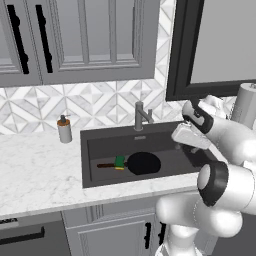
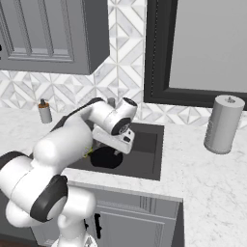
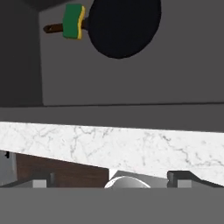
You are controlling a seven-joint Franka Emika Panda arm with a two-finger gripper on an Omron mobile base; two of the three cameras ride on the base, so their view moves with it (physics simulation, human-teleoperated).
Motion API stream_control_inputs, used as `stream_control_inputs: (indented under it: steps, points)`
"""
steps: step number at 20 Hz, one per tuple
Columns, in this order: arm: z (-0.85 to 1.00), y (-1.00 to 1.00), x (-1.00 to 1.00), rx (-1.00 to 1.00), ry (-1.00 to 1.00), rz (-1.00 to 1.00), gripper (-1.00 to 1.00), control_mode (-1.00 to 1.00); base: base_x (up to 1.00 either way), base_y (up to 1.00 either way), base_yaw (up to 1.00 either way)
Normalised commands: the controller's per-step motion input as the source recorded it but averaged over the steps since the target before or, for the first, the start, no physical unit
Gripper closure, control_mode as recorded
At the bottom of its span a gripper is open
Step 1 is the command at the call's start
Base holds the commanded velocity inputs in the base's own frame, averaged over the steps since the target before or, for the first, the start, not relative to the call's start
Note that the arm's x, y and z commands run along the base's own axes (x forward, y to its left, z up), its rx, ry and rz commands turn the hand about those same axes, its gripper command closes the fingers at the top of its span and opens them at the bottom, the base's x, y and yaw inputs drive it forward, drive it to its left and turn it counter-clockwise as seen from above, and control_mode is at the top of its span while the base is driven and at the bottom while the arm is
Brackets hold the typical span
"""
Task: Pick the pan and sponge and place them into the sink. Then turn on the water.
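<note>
Nearest the hand camera are the two dark fingertips (image 3: 43,180) of the claw (image 3: 113,179), standing wide apart with nothing between them. Beyond them runs the marble front edge of the table (image 3: 131,146), then the sink (image 3: 183,74).

Both things are already in the sink: the pan (image 1: 144,163) lies flat on the basin floor, and the sponge (image 1: 119,162) rests on its handle, just where it meets the pan. No water runs from the faucet (image 1: 140,116), so turning it on looks like the step left.

Risks, as I judge them: the claw (image 1: 186,134) hangs over the sink's right side, while the faucet stands at the back rim, to its left. A reach across could strike the spout instead of the lever, or slide past it. Which part is the lever is hard to tell. A low swing might also catch the sink rim.

White marble makes up the table, with a soap dispenser (image 1: 64,129) left of the sink and a paper roll (image 2: 223,124) well to its right. Grey cabinets (image 1: 75,40) hang above patterned tile, beside a dark-framed window (image 2: 193,48).
</note>
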Motion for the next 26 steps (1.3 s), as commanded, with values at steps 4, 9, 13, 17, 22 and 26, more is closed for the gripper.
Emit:
stream_control_inputs:
  steps: [4,9,13,17,22,26]
  points:
    - [0.00,-0.20,0.16,0.22,0.00,0.00,-1.00,-1.00,0.00,0.00,0.00]
    - [0.00,-0.21,0.00,0.09,0.00,0.00,-1.00,-1.00,0.00,0.00,0.00]
    - [0.00,-0.05,0.16,0.03,0.00,0.00,-1.00,-1.00,0.00,0.00,0.00]
    - [0.00,-0.01,0.71,0.05,-0.10,0.00,-1.00,-1.00,0.00,0.00,0.00]
    - [0.00,-0.06,0.85,0.04,-0.10,0.00,-1.00,-1.00,0.00,0.00,0.00]
    - [0.00,-0.19,0.50,0.04,-0.13,-0.01,-1.00,-1.00,0.00,0.00,0.00]
